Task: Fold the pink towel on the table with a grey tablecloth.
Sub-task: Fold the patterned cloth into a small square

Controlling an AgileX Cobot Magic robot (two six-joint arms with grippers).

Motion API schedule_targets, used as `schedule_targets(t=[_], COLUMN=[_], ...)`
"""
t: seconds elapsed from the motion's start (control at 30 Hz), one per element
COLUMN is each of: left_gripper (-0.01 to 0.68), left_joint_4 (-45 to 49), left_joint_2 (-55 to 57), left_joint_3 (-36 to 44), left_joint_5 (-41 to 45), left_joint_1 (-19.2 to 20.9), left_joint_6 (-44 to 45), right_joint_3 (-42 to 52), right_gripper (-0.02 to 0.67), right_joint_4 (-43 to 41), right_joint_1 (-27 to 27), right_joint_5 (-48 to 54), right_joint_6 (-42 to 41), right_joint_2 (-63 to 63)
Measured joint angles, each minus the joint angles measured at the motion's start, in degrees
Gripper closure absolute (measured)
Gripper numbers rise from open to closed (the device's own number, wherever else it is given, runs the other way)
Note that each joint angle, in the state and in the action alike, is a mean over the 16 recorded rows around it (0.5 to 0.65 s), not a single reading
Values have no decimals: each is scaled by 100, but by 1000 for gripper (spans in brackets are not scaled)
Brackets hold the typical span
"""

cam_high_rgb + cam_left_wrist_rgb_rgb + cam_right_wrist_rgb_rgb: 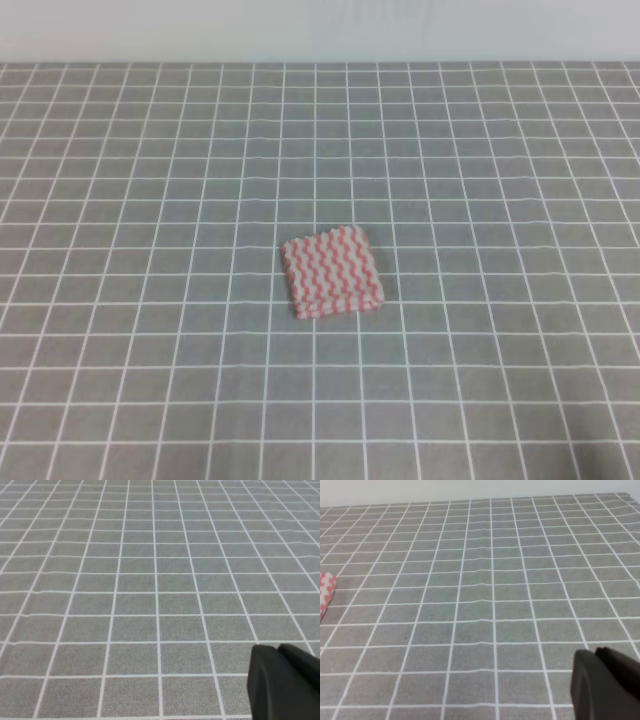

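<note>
My left gripper (282, 682) shows only as a dark, blurred block at the lower right corner of my left wrist view; I see one bulky black shape with a faint crease along its top, and I cannot tell whether it is parted or closed. Nothing lies against it. Ahead of it and to its left stretches the desk with the grey tablecloth (150, 580), its thin white lines running away in a regular grid, with a few soft ripples in the cloth.

My right gripper (605, 685) looks much the same in my right wrist view: a black mass in the lower right corner, too little of it visible for me to say how its jaws stand. It holds nothing that I can see. Far off to its left, at the very edge of that view, a small corner of the pink towel (326, 591) peeks in, lying flat on the grey tablecloth and well apart from the gripper.

From the high view, neither of my arms appears. The pink towel (331, 272) rests alone near the middle of the desk (480, 150) as a small, compact square, turned slightly against the grid, its wavy pink-red and white stripes facing up. Stacked layers show along its near and left edges, so it lies folded.
</note>
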Motion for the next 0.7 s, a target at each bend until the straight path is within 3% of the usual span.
schedule_targets(t=[0.7], left_gripper=[675], left_joint_4=[-2], left_joint_2=[14], left_joint_3=[-15], left_joint_5=[21], left_joint_1=[1], left_joint_6=[-1], right_joint_3=[30], right_gripper=[665], right_joint_4=[-5], right_joint_1=[21], right_joint_5=[0], right_joint_6=[0], right_joint_2=[-11])
